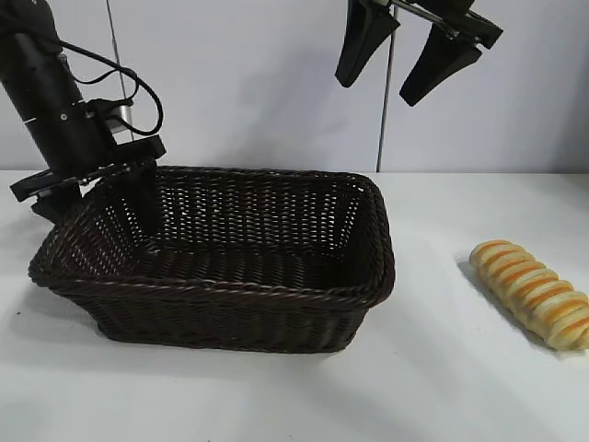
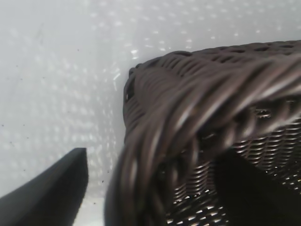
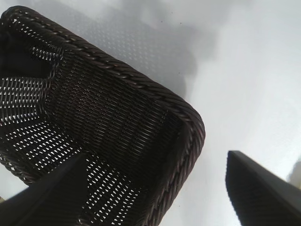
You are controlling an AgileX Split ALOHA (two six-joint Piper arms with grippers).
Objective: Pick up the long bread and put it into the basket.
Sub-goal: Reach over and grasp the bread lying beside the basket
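left claw (image 1: 97, 189) wide astride basket (image 1: 276, 295) rim; right claw (image 1: 405, 69) wide above; long bread (image 1: 532, 293) outside.

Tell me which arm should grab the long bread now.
Probably right. Its open end effector hangs nearer the long bread, which lies on the table right of the basket; the left end effector straddles the basket's far-left rim.

White table (image 1: 276, 396), wicker basket (image 1: 230, 304) left, long bread (image 1: 534, 293) right
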